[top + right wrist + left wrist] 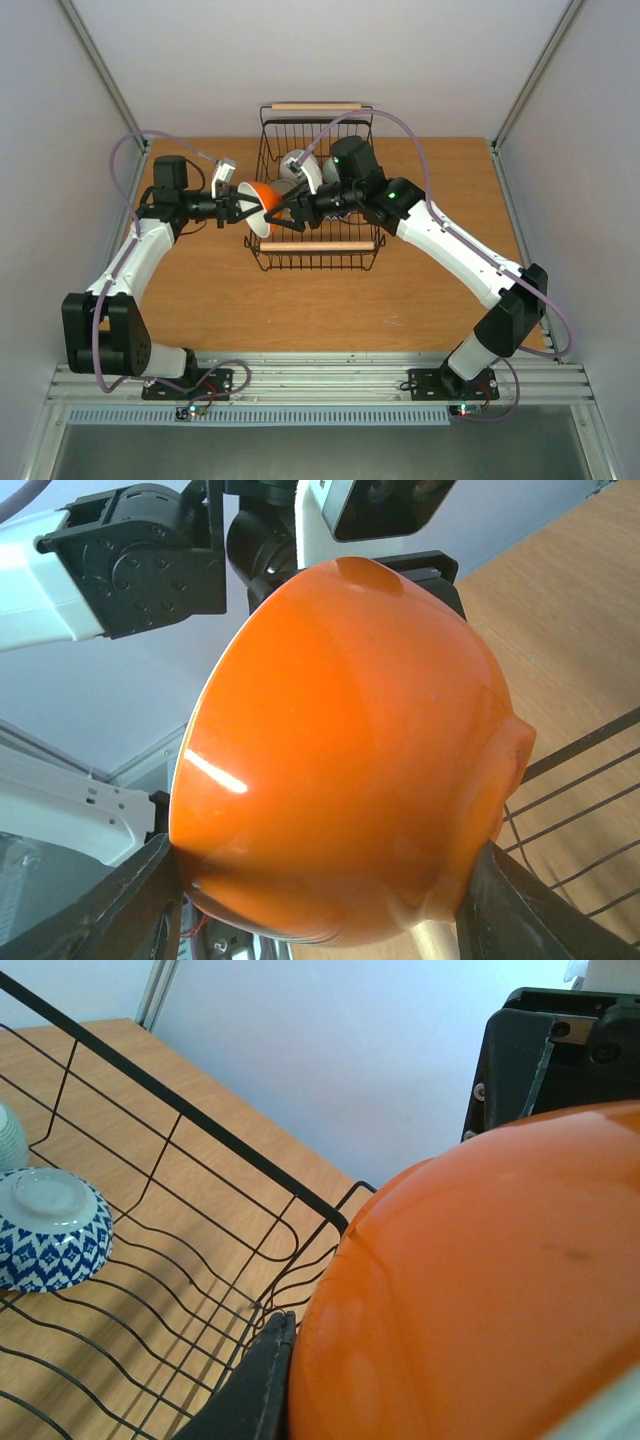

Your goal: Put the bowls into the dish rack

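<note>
From above, both arms meet at the centre of the frame, where the orange bowl (258, 205) hangs on its side over the left edge of the rack (320, 246), clear of the table (300, 300). The left gripper (236, 207) reaches it from the left and the right gripper (283, 214) from the right, across the rack. In the left wrist view the orange bowl (480, 1290) fills the lower right. One dark finger (258, 1385) lies against its outer wall at the bottom edge; the other finger is out of sight, so I cannot tell whether this gripper grips. At left the rack (170, 1099) slants across the frame, with a blue bowl (45, 1230) upside down on its wires and a green bowl (8, 1135) cut off by the left edge. In the right wrist view the orange bowl (350, 750) fills the centre, clamped between the right fingers (130, 905), which press on it from the lower left and lower right corners. Rack (590, 780) wires show at right.
</note>
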{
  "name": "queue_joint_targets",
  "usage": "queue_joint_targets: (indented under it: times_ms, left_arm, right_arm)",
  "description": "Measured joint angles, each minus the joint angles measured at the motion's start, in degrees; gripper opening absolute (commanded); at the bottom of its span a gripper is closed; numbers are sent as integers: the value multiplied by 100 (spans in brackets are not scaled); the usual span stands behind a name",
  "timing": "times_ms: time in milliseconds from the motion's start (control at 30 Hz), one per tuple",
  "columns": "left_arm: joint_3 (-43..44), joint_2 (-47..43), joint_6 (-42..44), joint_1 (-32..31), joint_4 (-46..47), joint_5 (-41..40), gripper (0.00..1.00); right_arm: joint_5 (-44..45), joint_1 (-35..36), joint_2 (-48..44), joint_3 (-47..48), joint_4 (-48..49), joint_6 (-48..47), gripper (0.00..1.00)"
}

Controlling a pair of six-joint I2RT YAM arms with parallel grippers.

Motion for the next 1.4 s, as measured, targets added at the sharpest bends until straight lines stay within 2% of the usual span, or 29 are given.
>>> queue_joint_targets:
  times_ms: [67,100,167,267,367,600,800,933,1033,1167,1400]
  left_arm:
    - [0,0,0,7,-26,-17,3]
    - [0,0,-2,11,-42,-24,8]
    - [0,0,-11,22,-59,-39,23]
    - [4,0,13,42,-79,249,58]
    - [37,-2,24,15,-74,433,69]
    - [39,-2,20,-2,-48,299,75]
    - [39,-9,22,-28,17,-459,75]
    - [39,-9,13,-37,59,-1182,75]
    - [39,-37,-13,-31,9,-1585,75]
    - [39,-160,-37,-15,2,-1980,75]
    - [39,-188,-103,-15,2,-2343,75]
  right_arm:
    - [-42,-13,26,11,4,-2,1]
    - [-61,-20,42,24,2,-2,1]
    - [-90,-31,70,48,0,-4,1]
    - [-170,-76,81,59,-2,-72,1]
    - [-31,-105,94,59,-2,-122,1]
    - [293,-81,190,173,-149,-334,1]
    - [901,-4,479,643,-588,-612,1]
    - [1508,9,678,1038,-984,-739,1]
    - [2638,-96,807,1228,-1270,-782,1]
    - [3716,-372,1067,1298,-1585,-826,1]
    - [4304,-376,1482,1530,-2166,-896,1]
